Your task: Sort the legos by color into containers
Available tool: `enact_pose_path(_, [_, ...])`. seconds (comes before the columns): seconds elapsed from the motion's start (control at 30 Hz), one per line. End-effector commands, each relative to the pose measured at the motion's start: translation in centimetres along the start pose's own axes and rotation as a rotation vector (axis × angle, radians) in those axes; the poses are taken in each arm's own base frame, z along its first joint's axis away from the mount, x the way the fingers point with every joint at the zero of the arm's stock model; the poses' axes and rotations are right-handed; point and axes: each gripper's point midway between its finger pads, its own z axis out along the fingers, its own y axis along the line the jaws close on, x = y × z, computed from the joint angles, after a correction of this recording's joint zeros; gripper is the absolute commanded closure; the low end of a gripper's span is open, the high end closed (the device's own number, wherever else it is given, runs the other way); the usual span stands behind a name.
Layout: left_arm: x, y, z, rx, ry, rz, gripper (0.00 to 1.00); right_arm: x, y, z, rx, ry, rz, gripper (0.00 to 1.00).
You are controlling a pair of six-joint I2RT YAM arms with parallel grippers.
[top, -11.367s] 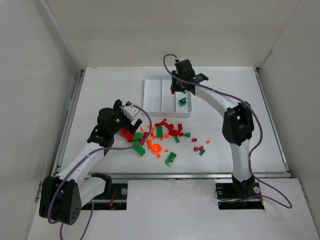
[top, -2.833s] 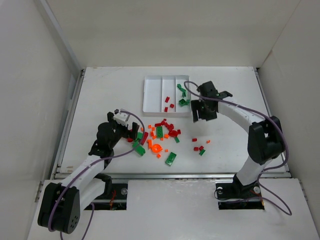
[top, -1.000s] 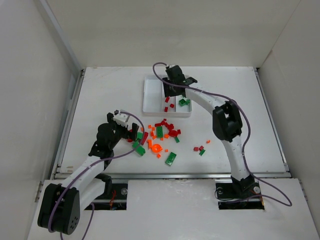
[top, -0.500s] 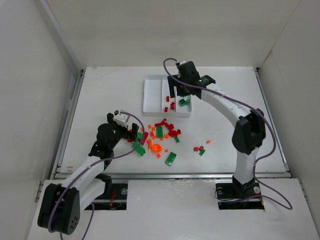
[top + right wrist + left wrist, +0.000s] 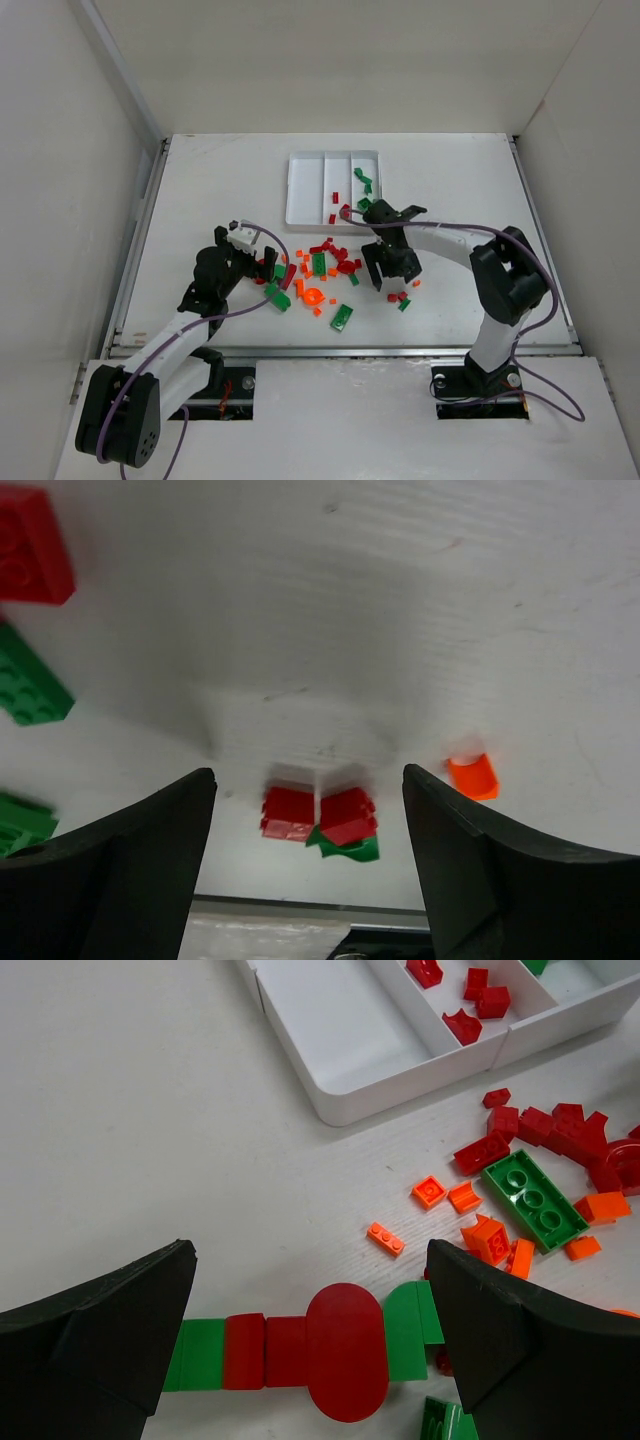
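The legos lie in a loose pile [image 5: 325, 270] of red, green and orange in mid-table. My left gripper [image 5: 274, 272] [image 5: 310, 1350] hangs open over its left end, its jaws on either side of a red oval piece [image 5: 345, 1352] on a row of green and red bricks. My right gripper [image 5: 384, 280] [image 5: 310, 870] is open and empty, low over two small red legos [image 5: 318, 814] that touch a green piece [image 5: 352, 849]. The containers are one white tray [image 5: 305, 190] [image 5: 340, 1035]. Its middle compartment holds red legos [image 5: 338, 206] and its right one green legos [image 5: 364, 186].
A small orange piece [image 5: 472, 776] lies just right of the two red legos. A long green brick [image 5: 533, 1200] and several orange bits [image 5: 430, 1192] lie between the left gripper and the tray. White walls enclose the table on three sides.
My right arm swung from above the tray's middle compartment down to the small legos right of the pile, and its jaws opened wider. The left arm has moved only slightly.
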Motion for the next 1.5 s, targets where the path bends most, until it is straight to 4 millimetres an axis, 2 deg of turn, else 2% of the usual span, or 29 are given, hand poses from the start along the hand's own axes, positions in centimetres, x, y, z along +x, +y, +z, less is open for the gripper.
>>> enact_pose_path(0.0, [-1.3, 0.0, 0.1, 0.005, -0.053, 0.018, 0.0, -1.1, 2.8, -2.7, -0.11, -0.098, -0.058, 0.2])
enact_pose_path(0.2, [-1.3, 0.0, 0.1, 0.005, -0.053, 0.018, 0.0, 1.7, 1.9, 0.0, -0.056, 0.02, -0.098, 0.34])
enact_pose_path(0.3, [-1.3, 0.0, 0.1, 0.005, -0.053, 0.018, 0.0, 2.5, 2.1, 0.8, -0.065, 0.07, -0.1, 0.35])
enact_pose_path(0.6, [-1.3, 0.0, 0.1, 0.005, -0.053, 0.018, 0.0, 3.5, 2.5, 1.1, -0.081, 0.108, -0.11, 0.5])
enact_pose_path(0.97, [-1.3, 0.0, 0.1, 0.005, -0.053, 0.018, 0.0, 5.5, 1.9, 1.1, -0.057, 0.19, -0.083, 0.5])
enact_pose_path(1.1, [-1.3, -0.2, 0.1, 0.014, -0.054, 0.018, 0.0, 5.4, 1.8, 1.2, -0.048, 0.186, -0.084, 0.55])
enact_pose_path(1.23, [-1.3, -0.2, 0.1, 0.014, -0.054, 0.018, 0.0, 5.2, 1.7, 1.3, -0.04, 0.183, -0.084, 0.84])
enact_pose_path(1.33, [-1.3, -0.2, 0.1, 0.014, -0.054, 0.027, 0.0, 3.9, 2.1, 0.8, -0.044, 0.147, -0.084, 0.97])
enact_pose_path(1.4, [-1.3, -0.2, 0.1, 0.014, -0.054, 0.027, 0.0, 3.2, 2.3, 0.3, -0.051, 0.131, -0.083, 1.0])
enact_pose_path(1.47, [-1.3, -0.2, 0.1, 0.014, -0.054, 0.027, 0.0, 0.8, 3.4, -1.6, -0.098, 0.049, -0.091, 1.0])
